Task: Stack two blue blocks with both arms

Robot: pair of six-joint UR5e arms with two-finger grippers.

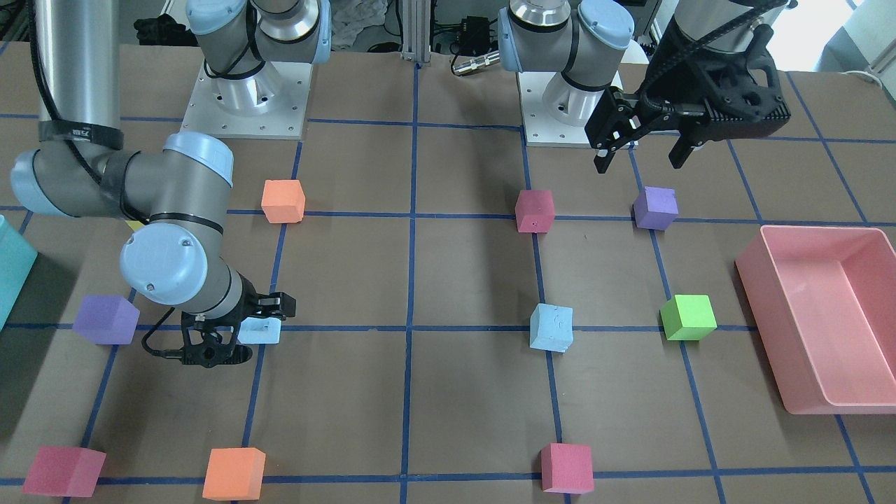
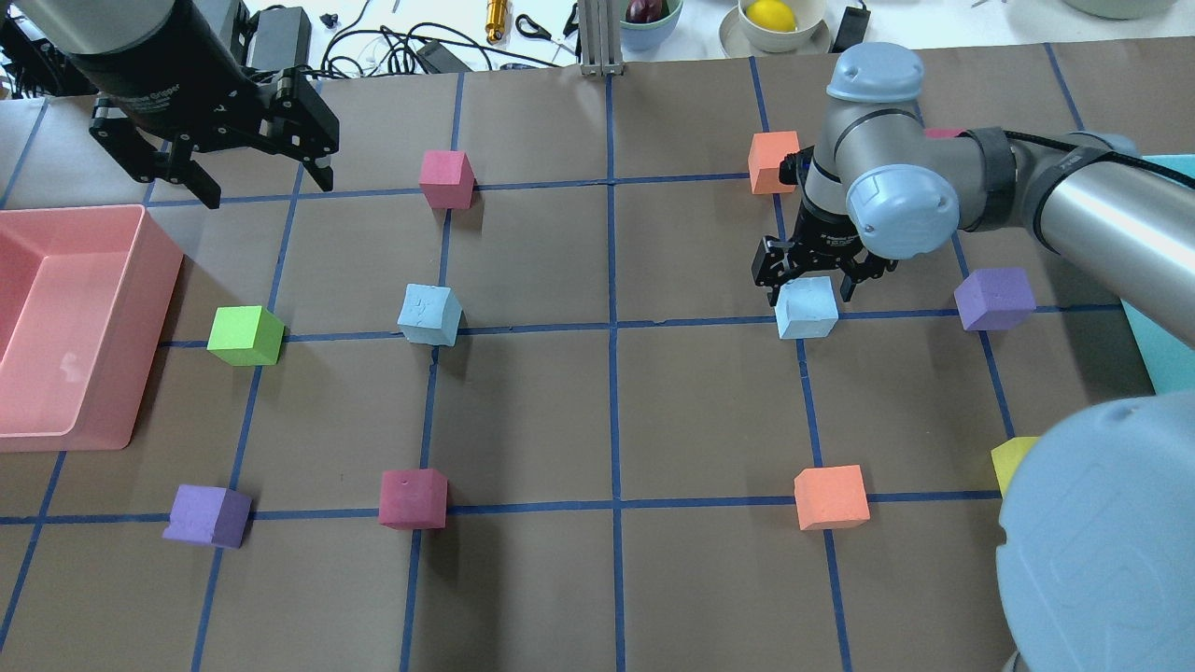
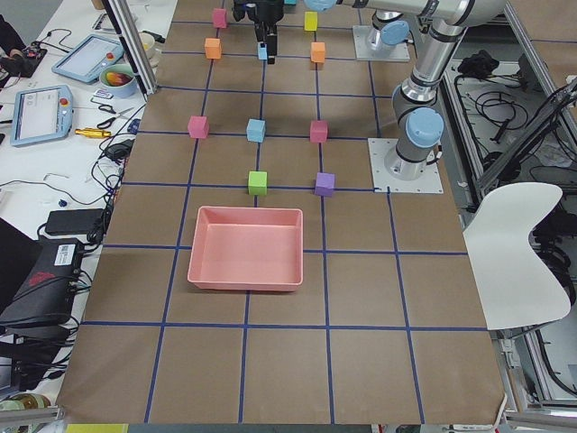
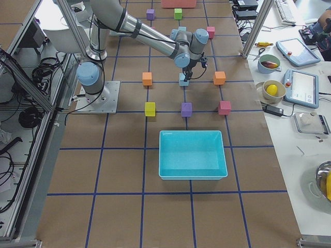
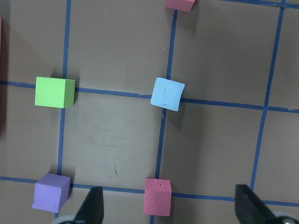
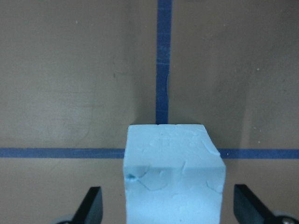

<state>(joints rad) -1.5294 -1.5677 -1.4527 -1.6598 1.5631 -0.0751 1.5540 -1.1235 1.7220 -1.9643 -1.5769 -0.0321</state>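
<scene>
A blue block (image 2: 807, 310) is seen on the brown desk (image 2: 523, 420), in the robot's right half, set on a crossing of the blue tape lines (image 2: 611, 401). The right pincer (image 2: 810, 291) is lowered over it with its jaws spread wide. In the right wrist view the block is framed between the two fingers (image 6: 92, 206), roughly centred. A gap of bare desk is left on each side, so neither finger is touching it. Its top face is shown pitted and creased. A purple cube (image 2: 994, 299) is found near it on the outer side, along the same tape line. An orange cube (image 2: 774, 161) is placed beyond it, toward the far edge.

The other blue block (image 2: 429, 315) is placed in the robot's left half, also on a tape crossing, and is turned slightly against the grid. A green cube (image 2: 245, 336) is set near it on the side of the pink bin (image 2: 154, 308), and a crimson cube (image 2: 446, 179) is seen farther out. The left pincer (image 2: 268, 189) is held high above the desk near the far edge, its jaws parted and nothing gripped between them. It is well apart from this block. In the left wrist view the block is shown ahead of the fingertips, above the middle of the frame.

Both blue blocks are seen resting directly on the desk, well apart from each other.
</scene>
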